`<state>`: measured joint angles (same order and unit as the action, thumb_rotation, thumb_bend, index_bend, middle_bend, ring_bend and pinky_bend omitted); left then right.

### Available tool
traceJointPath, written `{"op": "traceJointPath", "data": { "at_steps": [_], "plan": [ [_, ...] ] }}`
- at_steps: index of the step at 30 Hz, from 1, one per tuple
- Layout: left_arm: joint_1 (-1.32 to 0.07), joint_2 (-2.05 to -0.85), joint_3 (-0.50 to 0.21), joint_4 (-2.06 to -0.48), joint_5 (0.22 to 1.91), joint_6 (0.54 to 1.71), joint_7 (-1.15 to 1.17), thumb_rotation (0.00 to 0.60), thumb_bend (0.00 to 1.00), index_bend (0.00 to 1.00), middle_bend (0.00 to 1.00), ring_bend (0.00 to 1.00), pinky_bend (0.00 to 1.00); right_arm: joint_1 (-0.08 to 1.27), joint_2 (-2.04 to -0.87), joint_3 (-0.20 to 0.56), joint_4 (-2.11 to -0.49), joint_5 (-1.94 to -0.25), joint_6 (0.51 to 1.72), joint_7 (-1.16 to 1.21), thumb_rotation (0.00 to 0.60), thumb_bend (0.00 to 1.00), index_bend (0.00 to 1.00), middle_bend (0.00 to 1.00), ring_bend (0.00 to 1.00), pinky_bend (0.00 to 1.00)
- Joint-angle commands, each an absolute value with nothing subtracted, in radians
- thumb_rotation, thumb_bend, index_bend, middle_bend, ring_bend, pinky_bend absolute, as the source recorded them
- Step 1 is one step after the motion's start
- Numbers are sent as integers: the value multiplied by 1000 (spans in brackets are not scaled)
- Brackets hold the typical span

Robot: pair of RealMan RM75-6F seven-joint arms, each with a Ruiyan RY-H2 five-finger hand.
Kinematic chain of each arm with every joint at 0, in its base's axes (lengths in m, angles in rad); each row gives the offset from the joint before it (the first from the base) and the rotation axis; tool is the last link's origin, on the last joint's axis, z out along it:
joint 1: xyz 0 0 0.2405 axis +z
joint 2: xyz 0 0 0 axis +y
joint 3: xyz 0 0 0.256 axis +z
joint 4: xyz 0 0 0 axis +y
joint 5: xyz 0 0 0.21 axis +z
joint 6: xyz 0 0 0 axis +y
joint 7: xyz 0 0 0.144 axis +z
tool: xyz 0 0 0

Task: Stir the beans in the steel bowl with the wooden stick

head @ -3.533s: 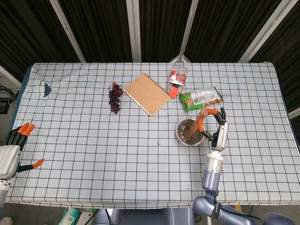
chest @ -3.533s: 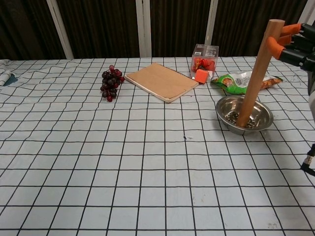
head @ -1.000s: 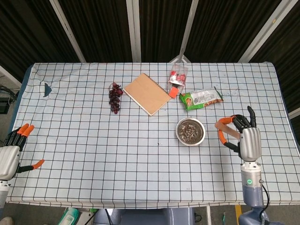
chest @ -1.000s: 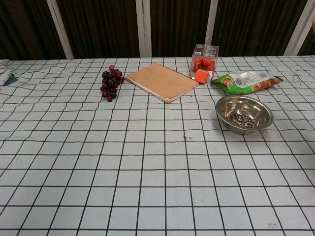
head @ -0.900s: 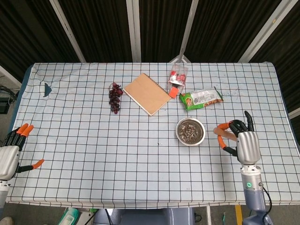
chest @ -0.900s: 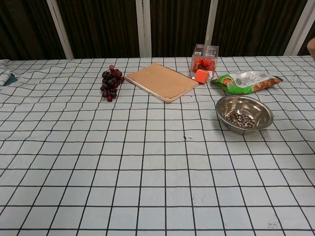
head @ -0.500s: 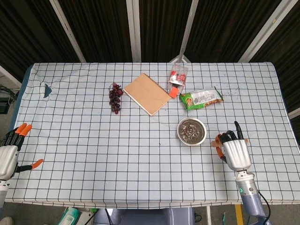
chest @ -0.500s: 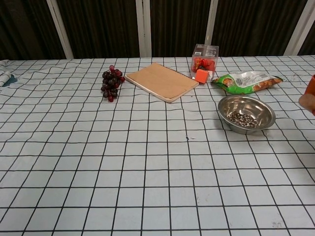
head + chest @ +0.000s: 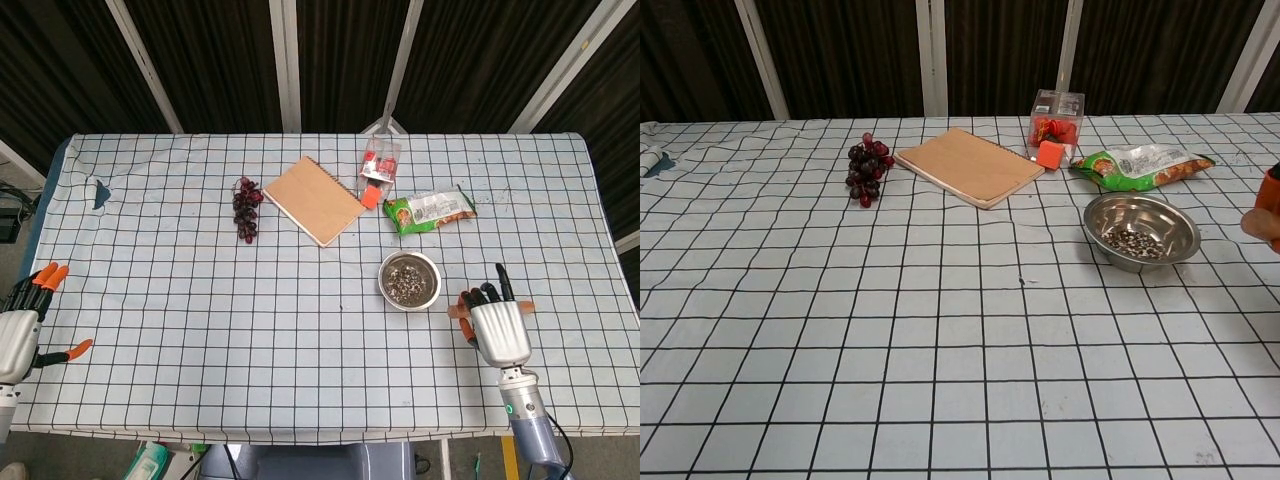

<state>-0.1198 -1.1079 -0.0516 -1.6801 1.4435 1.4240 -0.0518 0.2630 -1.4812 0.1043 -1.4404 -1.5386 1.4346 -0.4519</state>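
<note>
The steel bowl (image 9: 408,281) with beans in it stands on the checked cloth right of centre; it shows again in the chest view (image 9: 1140,231). The wooden stick (image 9: 458,311) lies crosswise under my right hand (image 9: 498,328), which grips it just right of the bowl; only its two ends stick out. In the chest view one stick end (image 9: 1262,225) and an orange fingertip show at the right edge. Nothing is in the bowl but beans. My left hand (image 9: 20,335) hangs at the table's near left corner, fingers apart, holding nothing.
Behind the bowl lie a green snack bag (image 9: 430,209), a clear box with red contents (image 9: 380,165), a brown notebook (image 9: 314,199) and dark grapes (image 9: 245,207). A small blue item (image 9: 99,190) sits at the far left. The cloth's front edge runs close to my right hand.
The stick, standing in the bowl 3.5 s ago, is out of it and held level to the right. My right hand has drifted toward the front edge. Left hand unchanged.
</note>
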Motion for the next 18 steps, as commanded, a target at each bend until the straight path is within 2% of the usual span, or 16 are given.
{"op": "traceJointPath", "data": {
  "at_steps": [1, 7, 12, 14, 18],
  "plan": [
    [-120, -1108, -52, -1681, 1443, 1424, -51, 600, 50, 0, 0, 0, 0, 265, -1474, 101, -1454, -1549, 1437, -455, 600, 581, 832, 724, 343, 0],
    [-119, -1107, -52, -1682, 1441, 1423, -51, 600, 50, 0, 0, 0, 0, 268, -1465, 80, -1490, -1585, 1441, -487, 600, 582, 780, 721, 343, 0],
    [-119, -1106, -52, -1681, 1443, 1423, -54, 600, 50, 0, 0, 0, 0, 266, -1458, 54, -1515, -1606, 1428, -539, 600, 582, 696, 661, 309, 0],
    [-119, -1105, -51, -1681, 1443, 1423, -55, 600, 50, 0, 0, 0, 0, 264, -1455, 43, -1526, -1610, 1423, -554, 600, 582, 632, 612, 276, 0],
    [-119, -1105, -51, -1680, 1444, 1423, -55, 600, 50, 0, 0, 0, 0, 257, -1443, 26, -1551, -1604, 1405, -581, 600, 580, 360, 407, 110, 0]
  ]
}}
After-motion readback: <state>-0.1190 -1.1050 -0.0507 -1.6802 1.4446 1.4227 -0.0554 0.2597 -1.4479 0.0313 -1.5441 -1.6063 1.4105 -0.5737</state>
